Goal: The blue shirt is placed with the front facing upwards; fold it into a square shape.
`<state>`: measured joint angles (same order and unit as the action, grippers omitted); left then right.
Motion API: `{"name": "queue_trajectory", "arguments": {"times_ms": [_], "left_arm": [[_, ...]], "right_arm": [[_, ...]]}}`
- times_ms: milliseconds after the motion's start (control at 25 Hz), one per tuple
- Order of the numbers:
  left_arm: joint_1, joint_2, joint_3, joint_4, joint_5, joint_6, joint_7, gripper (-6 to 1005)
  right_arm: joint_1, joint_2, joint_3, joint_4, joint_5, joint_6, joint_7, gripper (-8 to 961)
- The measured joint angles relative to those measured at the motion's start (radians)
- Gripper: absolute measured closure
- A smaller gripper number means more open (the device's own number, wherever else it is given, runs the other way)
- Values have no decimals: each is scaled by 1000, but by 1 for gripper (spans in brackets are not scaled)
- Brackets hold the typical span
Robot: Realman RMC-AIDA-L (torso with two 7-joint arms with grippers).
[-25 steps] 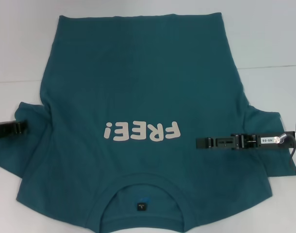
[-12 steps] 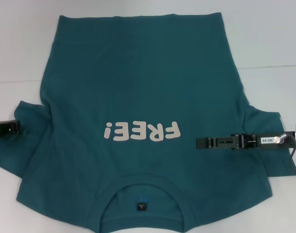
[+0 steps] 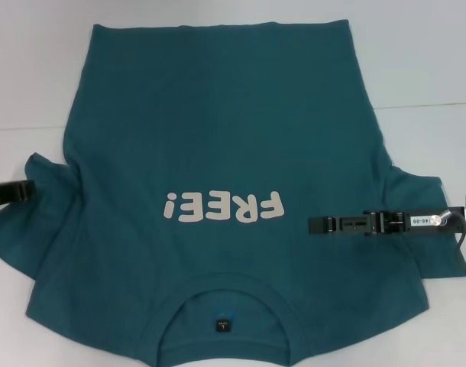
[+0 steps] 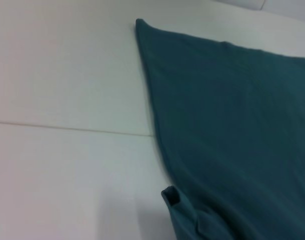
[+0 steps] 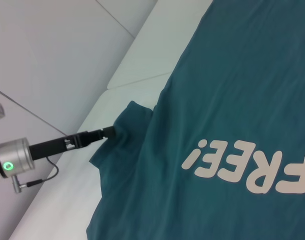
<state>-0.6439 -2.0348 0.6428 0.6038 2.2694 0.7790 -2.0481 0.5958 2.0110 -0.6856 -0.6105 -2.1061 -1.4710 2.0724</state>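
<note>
I see the left gripper [image 3: 27, 189] pinching the blue shirt [image 3: 218, 130] sleeve — lifted since earlier; right gripper [image 3: 318, 225] aperture unclear.

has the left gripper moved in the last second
Yes. The left gripper has slid outward toward the left edge of the head view and slightly up, at the shirt's sleeve; the FREE! print stays put.

white table [image 3: 34, 69], blue shirt [image 3: 218, 115] (apparently flat)
</note>
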Motion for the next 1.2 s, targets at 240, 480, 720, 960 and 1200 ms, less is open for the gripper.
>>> {"name": "queue_trajectory", "arguments": {"times_ms": [240, 480, 720, 960, 1200], "left_arm": [[12, 10, 1, 58, 9, 107, -53, 999], [8, 8, 12, 137, 64, 214, -151, 999], [3, 6, 14, 213, 88, 289, -222, 998], [-11, 12, 15, 234, 133, 307, -253, 998], [-37, 27, 14, 240, 208, 293, -319, 998]], "right_arm": [[1, 0, 0, 0, 0, 0, 0, 29], [2, 0, 0, 0, 0, 0, 0, 29], [2, 0, 0, 0, 0, 0, -1, 28], [3, 0, 0, 0, 0, 0, -1, 28], [0, -1, 0, 0, 0, 13, -4, 28]]}}
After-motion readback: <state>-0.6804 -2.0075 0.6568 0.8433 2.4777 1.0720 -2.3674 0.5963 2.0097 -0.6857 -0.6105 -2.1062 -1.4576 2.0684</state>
